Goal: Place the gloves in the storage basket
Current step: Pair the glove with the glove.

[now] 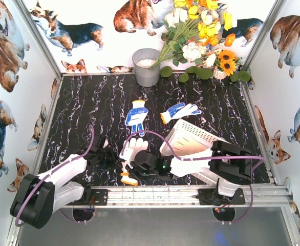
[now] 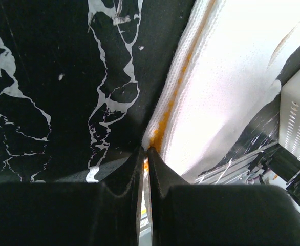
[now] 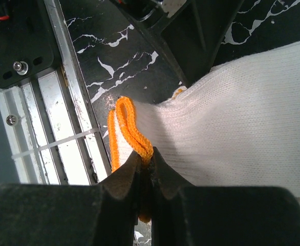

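My jaws are black. The nearest glove point(image 3: 232, 128) is plain white knit with an orange cuff edge. The surface point(image 1: 88, 118) is black, veined white like marble. The farther gloves are white with blue palms. The basket point(image 1: 193, 134) is white, the bucket point(image 1: 146, 66) grey, and the walls point(image 1: 6, 77) are white, printed with corgis.

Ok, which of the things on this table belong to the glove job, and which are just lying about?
Job:
white glove with orange cuff
blue glove mid-table
blue glove with yellow cuff
white basket

Lying about:
grey bucket
flowers
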